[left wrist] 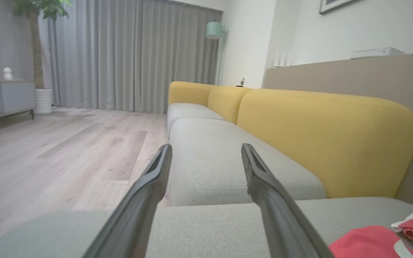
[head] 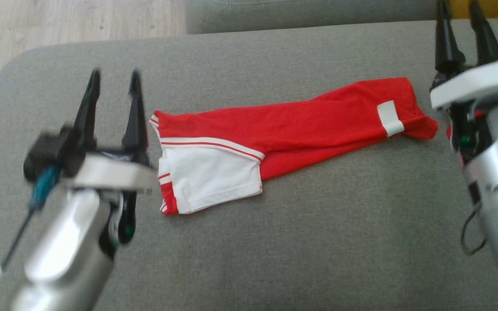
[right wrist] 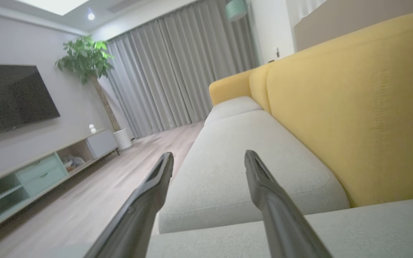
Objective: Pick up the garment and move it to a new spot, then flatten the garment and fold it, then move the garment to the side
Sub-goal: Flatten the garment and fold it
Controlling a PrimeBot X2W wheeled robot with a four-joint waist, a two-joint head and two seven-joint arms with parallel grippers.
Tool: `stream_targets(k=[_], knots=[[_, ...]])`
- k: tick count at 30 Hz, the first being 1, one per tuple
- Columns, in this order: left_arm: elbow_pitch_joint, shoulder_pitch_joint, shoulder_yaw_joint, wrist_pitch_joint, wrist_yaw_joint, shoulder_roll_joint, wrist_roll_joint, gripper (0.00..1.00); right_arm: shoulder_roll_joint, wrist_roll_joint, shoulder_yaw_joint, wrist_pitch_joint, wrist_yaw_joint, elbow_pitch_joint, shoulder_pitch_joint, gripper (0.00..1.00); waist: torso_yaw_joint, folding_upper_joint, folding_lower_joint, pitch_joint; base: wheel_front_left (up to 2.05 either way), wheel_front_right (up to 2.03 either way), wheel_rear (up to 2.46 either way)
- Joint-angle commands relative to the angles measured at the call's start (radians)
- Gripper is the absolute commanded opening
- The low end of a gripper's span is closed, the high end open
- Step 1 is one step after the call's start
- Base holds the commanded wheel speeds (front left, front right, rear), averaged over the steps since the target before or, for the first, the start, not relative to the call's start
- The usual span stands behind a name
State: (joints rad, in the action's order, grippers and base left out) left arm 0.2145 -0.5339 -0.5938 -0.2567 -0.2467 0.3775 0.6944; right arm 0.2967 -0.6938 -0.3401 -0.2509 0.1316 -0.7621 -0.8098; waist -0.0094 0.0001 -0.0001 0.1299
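Garment point(head: 275, 134) lies folded on grey sofa cushion point(head: 275, 250) between left tool point(head: 115, 75) and right tool point(head: 457, 8), both spread and empty.

Head down, wrists lvl (shared sofa point(left wrist: 321, 143))

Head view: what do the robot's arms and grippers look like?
Both the left gripper and right gripper have two long, tapering black fingers, each pair on a white wrist band, above silver forearms. A teal plug and dark lead hang beside the left forearm; a thin black cable loops beside the right forearm.
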Motion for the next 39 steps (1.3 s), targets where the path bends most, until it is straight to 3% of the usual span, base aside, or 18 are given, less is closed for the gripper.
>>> stream_targets(k=[1, 4, 8, 16, 19, 33, 38, 39], knots=[[-0.044, 0.053, 0.116, -0.005, 0.005, -0.002, -0.050, 1.00, -0.048, 0.071, 0.075, -0.010, -0.001, 0.104, 0.092, 1.00, -0.006, -0.0001, 0.0001, -0.007, 0.00, 0.00, 0.00], [-0.072, 0.169, 0.213, -0.005, 0.025, -0.057, -0.136, 1.00, -0.128, 0.205, 0.156, -0.011, -0.001, 0.211, 0.251, 1.00, -0.007, -0.0001, 0.0001, -0.012, 0.00, 0.00, 0.00], [-0.082, 0.286, 0.286, -0.005, 0.077, -0.128, -0.224, 1.00, -0.214, 0.300, 0.213, -0.011, -0.001, 0.293, 0.417, 1.00, -0.005, -0.0001, 0.0001, -0.012, 0.00, 0.00, 0.00], [-0.078, 0.316, 0.368, -0.005, 0.154, -0.195, -0.340, 1.00, -0.244, 0.372, 0.261, -0.011, -0.001, 0.325, 0.476, 1.00, 0.000, -0.0001, 0.0001, 0.035, 0.00, 0.00, 0.00], [-0.071, 0.289, 0.381, -0.005, 0.183, -0.210, -0.379, 1.00, -0.246, 0.424, 0.312, -0.004, -0.001, 0.269, 0.420, 1.00, 0.007, -0.0001, 0.0001, 0.078, 0.00, 0.00, 0.00], [-0.031, 0.197, 0.411, -0.005, 0.275, -0.282, -0.470, 1.00, -0.246, 0.744, 0.749, 0.088, -0.001, -0.129, 0.092, 1.00, 0.063, -0.0001, 0.0001, 0.234, 0.00, 0.00, 0.00], [-0.021, 0.181, 0.428, -0.005, 0.294, -0.289, -0.491, 1.00, -0.246, 0.833, 0.807, 0.085, -0.001, -0.232, 0.056, 1.00, 0.066, -0.0001, 0.0001, 0.242, 0.00, 0.00, 0.00], [-0.020, 0.179, 0.432, -0.005, 0.295, -0.291, -0.494, 1.00, -0.246, 0.839, 0.802, 0.075, -0.001, -0.251, 0.049, 0.62, 0.064, -0.0001, 0.0001, 0.241, 0.00, 0.00, 0.00]])
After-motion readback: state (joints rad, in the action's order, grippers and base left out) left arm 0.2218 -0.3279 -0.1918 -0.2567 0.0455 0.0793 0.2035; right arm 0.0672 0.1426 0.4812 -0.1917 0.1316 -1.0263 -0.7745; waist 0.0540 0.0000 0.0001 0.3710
